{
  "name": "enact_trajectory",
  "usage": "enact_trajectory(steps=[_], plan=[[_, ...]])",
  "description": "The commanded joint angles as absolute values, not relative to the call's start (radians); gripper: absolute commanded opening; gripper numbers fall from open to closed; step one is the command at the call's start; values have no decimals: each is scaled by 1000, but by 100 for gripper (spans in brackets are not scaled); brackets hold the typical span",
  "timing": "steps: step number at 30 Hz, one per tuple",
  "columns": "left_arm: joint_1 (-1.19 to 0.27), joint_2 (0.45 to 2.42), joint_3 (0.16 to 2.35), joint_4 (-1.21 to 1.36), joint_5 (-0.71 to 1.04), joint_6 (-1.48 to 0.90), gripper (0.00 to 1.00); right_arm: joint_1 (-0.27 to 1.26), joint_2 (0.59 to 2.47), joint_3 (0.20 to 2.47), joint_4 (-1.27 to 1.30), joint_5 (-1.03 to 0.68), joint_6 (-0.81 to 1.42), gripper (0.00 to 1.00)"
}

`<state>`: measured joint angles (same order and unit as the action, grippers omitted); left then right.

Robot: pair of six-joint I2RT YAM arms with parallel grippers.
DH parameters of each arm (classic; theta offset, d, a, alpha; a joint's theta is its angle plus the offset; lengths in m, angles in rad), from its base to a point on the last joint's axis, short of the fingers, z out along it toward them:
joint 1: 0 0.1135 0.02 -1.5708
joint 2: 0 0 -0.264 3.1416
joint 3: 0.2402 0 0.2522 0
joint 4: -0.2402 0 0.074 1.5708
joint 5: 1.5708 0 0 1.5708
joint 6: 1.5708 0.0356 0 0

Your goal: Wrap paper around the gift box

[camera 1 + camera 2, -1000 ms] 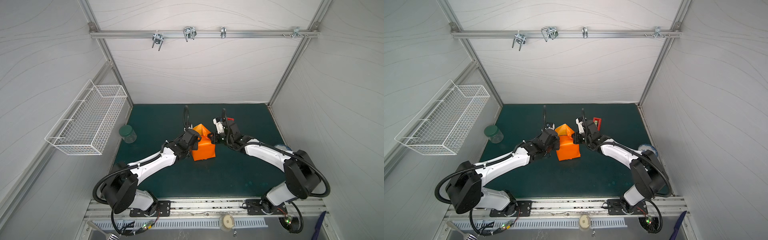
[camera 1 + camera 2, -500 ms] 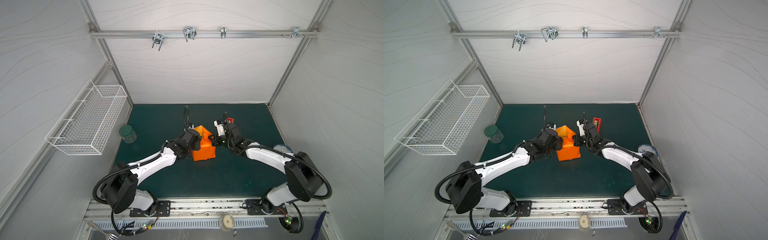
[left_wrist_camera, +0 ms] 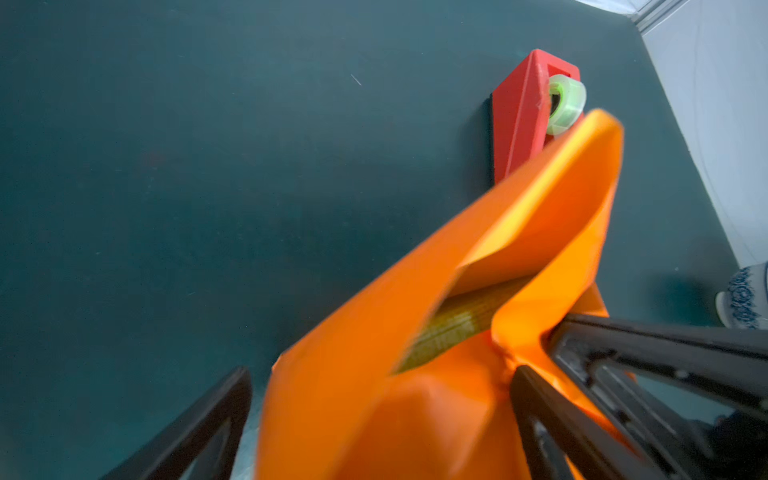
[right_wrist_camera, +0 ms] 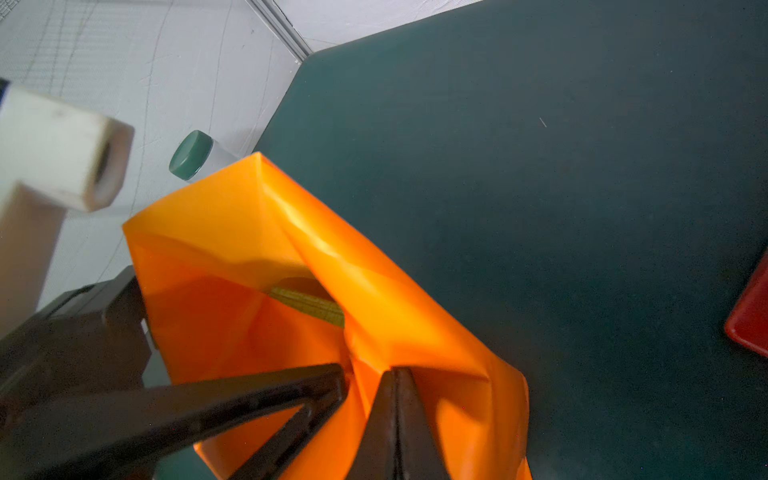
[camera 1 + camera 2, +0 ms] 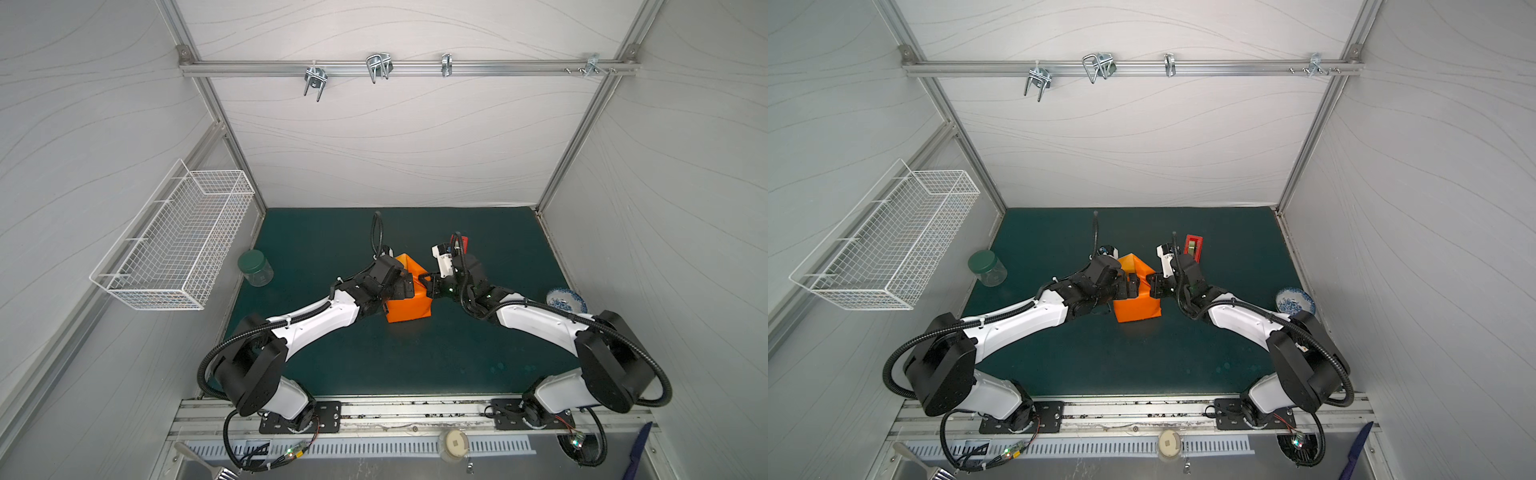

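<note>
The paper (image 5: pixel 409 309) (image 5: pixel 1138 311), bright orange, is folded up round the gift box in the middle of the mat. Only an olive strip of the gift box (image 3: pixel 449 328) (image 4: pixel 311 307) shows through a gap in the folds. My left gripper (image 5: pixel 405 286) (image 5: pixel 1133 286) (image 3: pixel 380 374) stands open, its fingers wide on either side of the wrapped parcel's left end. My right gripper (image 5: pixel 428 286) (image 5: pixel 1155 286) (image 4: pixel 365 374) is shut on a pinched fold of the paper at the parcel's top right edge, facing the left gripper.
A red tape dispenser (image 5: pixel 1194 247) (image 3: pixel 519 124) stands just behind the right wrist. A green-lidded jar (image 5: pixel 254 268) sits at the mat's left edge. A blue-and-white bowl (image 5: pixel 565 300) is at the right edge, and a wire basket (image 5: pixel 174 237) hangs on the left wall.
My left gripper has opened and let go of the paper. The right gripper stays shut on its fold and has shifted slightly to the front and right.
</note>
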<state>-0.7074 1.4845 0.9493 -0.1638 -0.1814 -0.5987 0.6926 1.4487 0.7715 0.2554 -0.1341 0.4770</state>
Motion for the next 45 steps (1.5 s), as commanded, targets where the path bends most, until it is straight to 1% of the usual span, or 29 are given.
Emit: enact_trajectory(steps=[1,9,13,16,19,22,30,33,35,39,42,45], plan=[[-691,1507,987,-126,-136,-632,99,707,1447,737,158,-145,483,5],[-644,1536,1007,-119,-103,-653,99,708,1452,738,168,-150,484,5],[-641,1560,1023,-149,-109,-634,97,708,1447,751,158,-148,478,5],[-642,1565,995,-138,-101,-635,95,708,1436,772,137,-139,471,7],[-642,1555,949,-110,-88,-643,94,702,1418,805,114,-136,462,11],[-643,1546,911,-94,-83,-648,93,693,1395,846,82,-137,453,20],[-642,1539,882,-78,-71,-643,93,633,1347,874,33,-167,417,35],[-642,1535,884,-77,-65,-643,93,603,1373,878,37,-211,394,41],[-641,1534,883,-75,-61,-643,93,578,1411,898,28,-269,384,45],[-642,1535,887,-76,-54,-642,92,555,1479,943,23,-361,354,48],[-642,1537,888,-74,-49,-643,92,553,1527,972,14,-377,353,51],[-642,1538,891,-73,-48,-643,92,551,1573,980,25,-382,374,51]])
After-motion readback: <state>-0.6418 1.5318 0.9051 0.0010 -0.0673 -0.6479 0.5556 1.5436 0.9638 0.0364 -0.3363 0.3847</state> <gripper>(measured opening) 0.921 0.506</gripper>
